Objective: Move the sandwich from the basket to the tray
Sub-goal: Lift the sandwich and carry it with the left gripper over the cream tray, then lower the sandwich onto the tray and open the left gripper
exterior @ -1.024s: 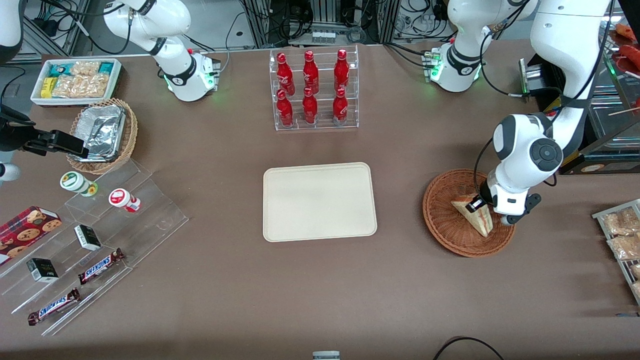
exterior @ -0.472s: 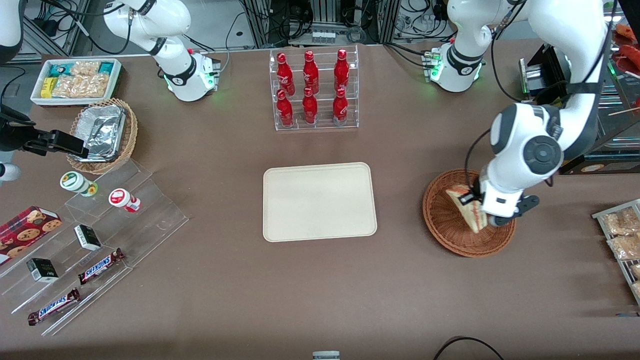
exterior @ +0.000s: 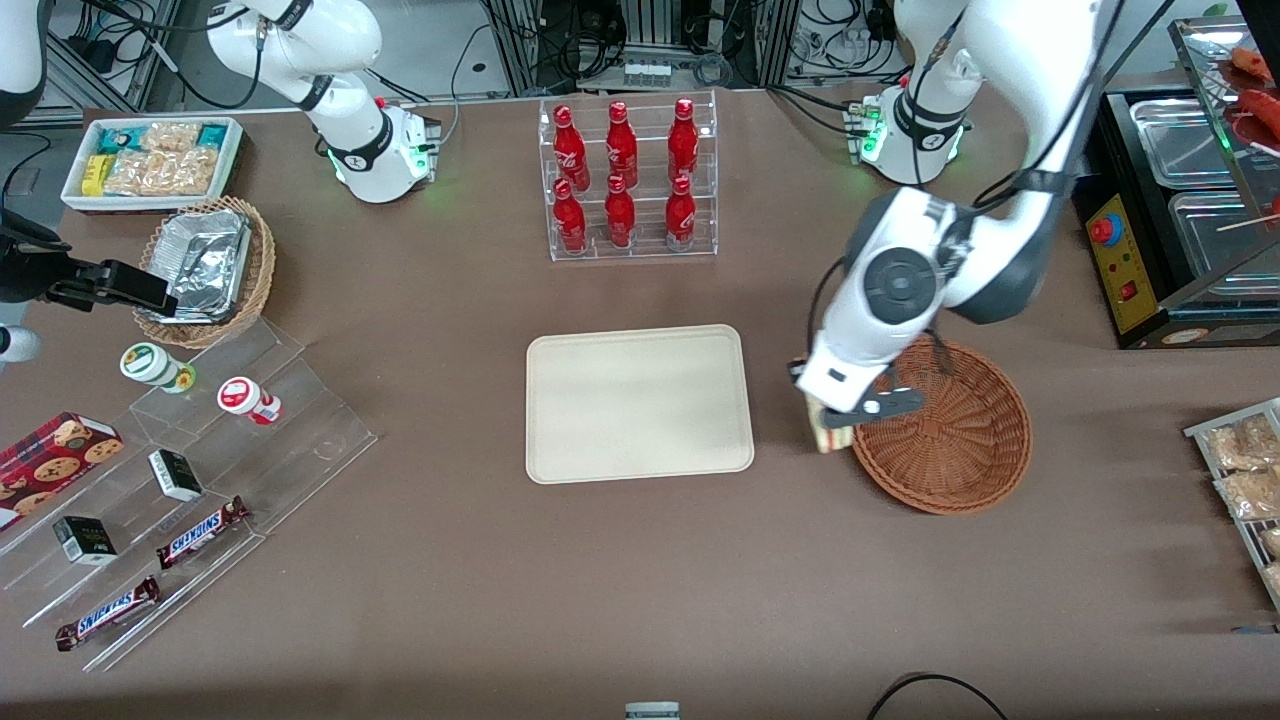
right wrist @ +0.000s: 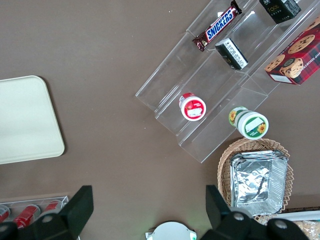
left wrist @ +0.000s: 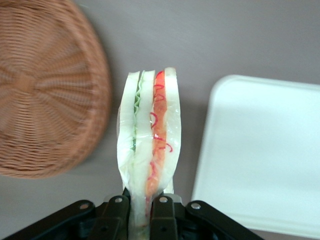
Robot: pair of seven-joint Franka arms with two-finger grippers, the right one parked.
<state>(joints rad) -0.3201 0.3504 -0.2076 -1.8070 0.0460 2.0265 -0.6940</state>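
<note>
My gripper (exterior: 832, 425) (left wrist: 141, 202) is shut on the sandwich (left wrist: 149, 140), a pale wedge in clear wrap with red, green and orange filling along its cut edge. It hangs in the air above the bare table between the basket (exterior: 950, 435) (left wrist: 42, 90) and the tray (exterior: 638, 402) (left wrist: 260, 155). From the front, only a corner of the sandwich (exterior: 826, 436) shows under the wrist, just outside the basket's rim. The reddish-brown wicker basket holds nothing. The cream tray lies flat with nothing on it.
A clear rack of red bottles (exterior: 626, 180) stands farther from the front camera than the tray. Toward the parked arm's end are clear steps with snacks (exterior: 190, 470), a tan foil-lined basket (exterior: 205, 268) and a white bin (exterior: 152, 160). Packets on a rack (exterior: 1245, 480) lie toward the working arm's end.
The gripper lifted the sandwich out of the basket and carried it sideways over the rim toward the tray. The basket is left with nothing in it.
</note>
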